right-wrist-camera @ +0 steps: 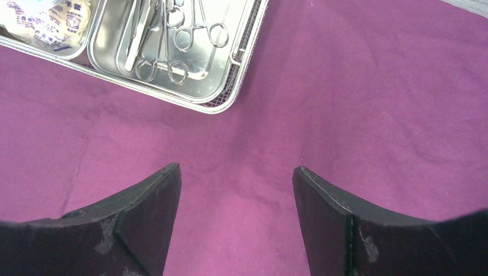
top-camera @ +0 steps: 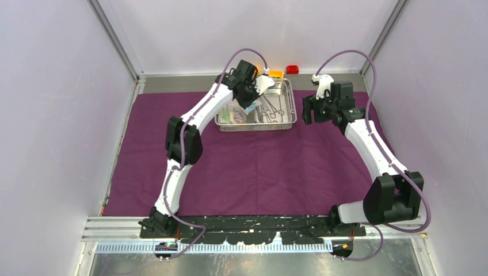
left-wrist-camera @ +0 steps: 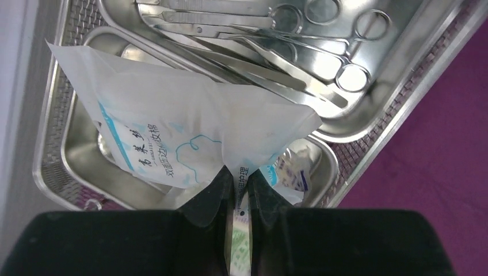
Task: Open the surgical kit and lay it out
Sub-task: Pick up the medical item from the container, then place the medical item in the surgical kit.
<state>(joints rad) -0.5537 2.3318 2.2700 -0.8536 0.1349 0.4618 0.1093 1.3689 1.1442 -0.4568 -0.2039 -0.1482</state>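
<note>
Left gripper (left-wrist-camera: 240, 183) pinched on packet (left-wrist-camera: 172, 123) corner, packet fanning ahead over tray (left-wrist-camera: 49, 155) small compartment | instruments (left-wrist-camera: 299, 63) beyond, long axes crosswise | right gripper (right-wrist-camera: 236, 184) wide, empty, farther

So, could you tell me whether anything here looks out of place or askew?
Toy bricks sit behind the tray, off the cloth, unlike the steel kit. The packet is tilted over the tray, pinched by the left gripper.

left arm (top-camera: 198, 112) stretches forward and inward from its base, left tool (left-wrist-camera: 237, 175) tipped downward, fingers pinched almost together on a white packet (left-wrist-camera: 172, 126). right arm (top-camera: 371, 141) bends forward, right tool (right-wrist-camera: 236, 172) pointing down, fingers spread wide apart.
</note>
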